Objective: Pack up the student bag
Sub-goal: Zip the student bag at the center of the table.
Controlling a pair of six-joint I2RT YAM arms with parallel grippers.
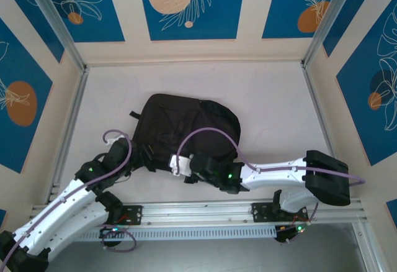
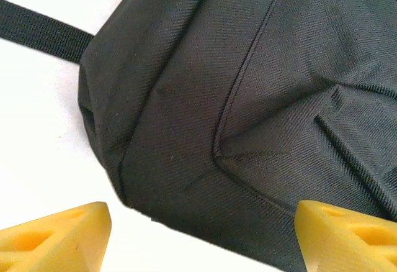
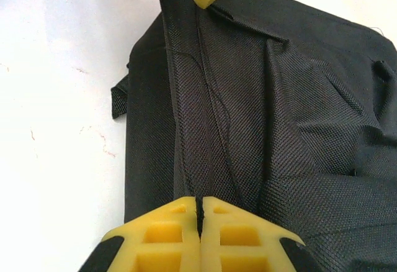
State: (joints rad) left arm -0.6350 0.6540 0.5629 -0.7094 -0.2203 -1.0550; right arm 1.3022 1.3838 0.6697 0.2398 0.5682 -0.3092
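**We see the student bag flat on the table, both grippers at its near edge.**

The bag lies a little left of the table's middle, well apart from the side walls. A strap sticks out from its far left corner onto bare table. We find the left gripper at the bag's near left corner, with one finger over the table, the other over the bag, and the corner between them. The right gripper reaches across from the right, along the bag's near edge and just beside the left one, its fingertips together against the fabric. Nearer than the bag, both arm bases stand on the rail.
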